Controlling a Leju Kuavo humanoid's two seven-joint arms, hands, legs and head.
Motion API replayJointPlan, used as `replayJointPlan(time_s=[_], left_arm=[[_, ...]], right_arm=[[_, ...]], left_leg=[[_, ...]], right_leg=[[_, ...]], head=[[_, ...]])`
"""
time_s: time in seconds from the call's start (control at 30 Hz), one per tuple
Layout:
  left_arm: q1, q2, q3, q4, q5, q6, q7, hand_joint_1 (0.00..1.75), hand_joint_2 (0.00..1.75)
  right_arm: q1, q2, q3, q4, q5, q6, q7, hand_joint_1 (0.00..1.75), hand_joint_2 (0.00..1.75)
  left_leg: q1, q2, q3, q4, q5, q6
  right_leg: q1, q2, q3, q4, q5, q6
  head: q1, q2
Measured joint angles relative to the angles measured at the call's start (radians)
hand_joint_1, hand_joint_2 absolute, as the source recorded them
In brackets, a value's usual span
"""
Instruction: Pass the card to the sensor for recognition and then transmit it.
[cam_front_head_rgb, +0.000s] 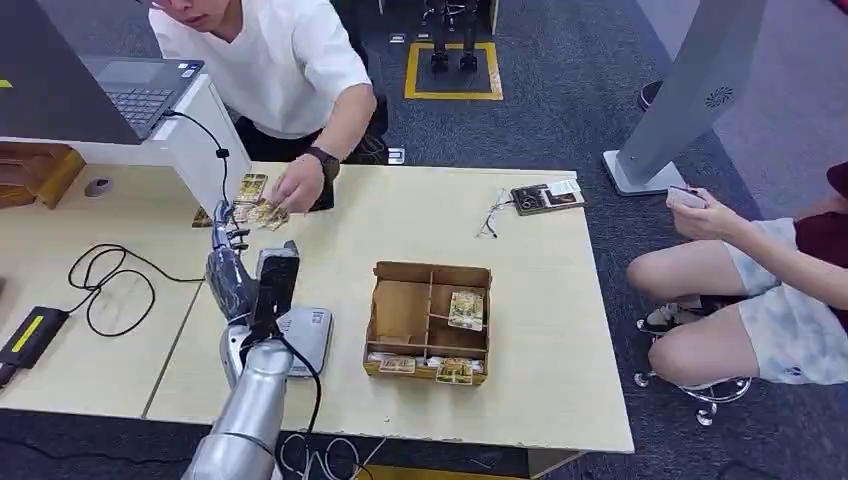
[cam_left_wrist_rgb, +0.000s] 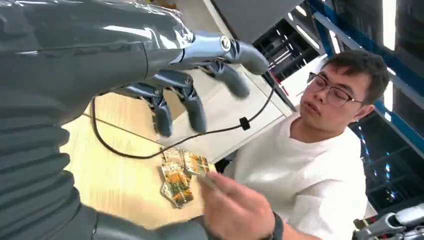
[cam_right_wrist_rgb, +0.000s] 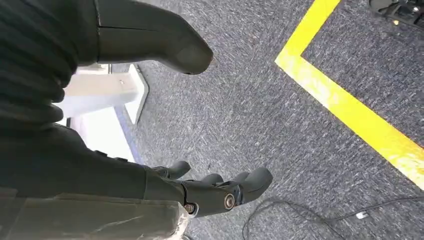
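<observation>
We note left robot hand (cam_front_head_rgb: 229, 262) raised over tabletop (cam_front_head_rgb: 540, 330), fingers (cam_left_wrist_rgb: 195, 107) spread, empty, apparently awaiting handover. Cards (cam_front_head_rgb: 252, 205) lie just beyond, under person's hand (cam_front_head_rgb: 296, 185), seemingly picking one. Sensor (cam_front_head_rgb: 305, 335) beside arm. Right robot hand (cam_right_wrist_rgb: 220, 190) hangs over floor, loosely open, empty.

Left hand (cam_front_head_rgb: 229, 262) raised, fingers spread, empty; right hand (cam_right_wrist_rgb: 200, 187) hanging, fingers loosely apart.

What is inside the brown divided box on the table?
The brown divided box holds one card in a right compartment and several cards along the front strip. The left compartment looks empty; the wall hides the strip's floor.
</observation>
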Motion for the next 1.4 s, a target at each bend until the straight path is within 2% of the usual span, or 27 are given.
replayJointPlan(time_s=[0.27,0.4,0.57,0.83,0.9,0.93,1.0,1.03,1.4], left_arm=[[0.015,0.001,-0.016,-0.023,-0.004,0.0,0.002,0.0,1.75],[0.049,0.011,-0.068,-0.069,0.037,0.0,0.025,0.0,1.75],[0.109,0.056,-0.178,-0.151,0.103,0.0,0.103,0.0,1.75],[0.118,0.066,-0.198,-0.166,0.122,0.0,0.118,0.0,1.75],[0.144,0.09,-0.246,-0.199,0.172,0.0,0.147,0.0,1.75],[0.187,0.13,-0.323,-0.256,0.227,0.0,0.174,0.0,1.75],[0.31,0.208,-0.481,-0.411,0.324,0.0,0.171,0.0,1.75],[0.37,0.236,-0.536,-0.472,0.346,-0.001,0.169,0.0,1.75],[0.471,0.27,-0.625,-0.55,0.324,-0.003,0.146,0.0,1.75]], right_arm=[[0.001,0.0,0.001,0.0,-0.009,-0.005,-0.003,0.0,1.75],[0.002,0.0,0.001,0.0,-0.016,-0.019,-0.009,0.0,1.75],[0.005,0.0,0.001,0.0,-0.031,-0.037,-0.025,0.0,1.75],[0.007,0.0,0.001,0.0,-0.036,-0.039,-0.026,0.0,1.75],[0.011,0.0,0.0,0.0,-0.04,-0.045,-0.032,0.0,1.75],[0.016,0.0,-0.001,0.0,-0.054,-0.054,-0.043,0.0,1.75],[0.029,0.0,-0.013,0.0,-0.072,-0.067,-0.043,0.0,1.75],[0.032,0.0,-0.022,0.0,-0.074,-0.069,-0.042,0.0,1.75],[0.036,0.0,-0.03,0.0,-0.086,-0.086,-0.054,0.0,1.75]], left_leg=[[0.0,0.0,0.0,0.0,0.0,0.0],[0.0,0.0,0.0,0.0,0.0,0.0],[0.0,0.0,0.0,0.0,0.0,0.0],[0.0,0.0,0.0,0.0,0.0,0.0],[0.0,0.0,0.0,0.0,0.0,0.0],[0.0,0.0,0.0,0.0,0.0,0.0],[0.0,0.0,-0.001,-0.001,-0.001,0.0],[0.0,0.0,-0.001,-0.001,-0.001,0.0],[0.0,0.0,-0.001,0.0,-0.001,0.0]], right_leg=[[0.0,0.0,0.0,0.0,0.0,0.0],[0.0,0.0,0.0,0.0,0.0,0.0],[0.0,0.0,0.0,0.0,0.0,0.0],[0.0,0.0,0.0,0.0,0.0,0.0],[0.0,0.0,0.0,0.0,0.0,0.0],[0.0,0.0,0.0,0.0,-0.001,0.0],[0.0,0.0,-0.001,0.0,-0.001,0.0],[0.0,0.0,-0.001,0.0,-0.001,0.0],[0.0,0.0,-0.001,0.0,-0.001,0.001]], head=[[0.0,0.0],[0.0,0.0],[0.0,0.0],[0.0,0.0],[0.0,0.0],[0.0,0.0],[0.0,0.0],[0.0,0.0],[0.0,0.0]])
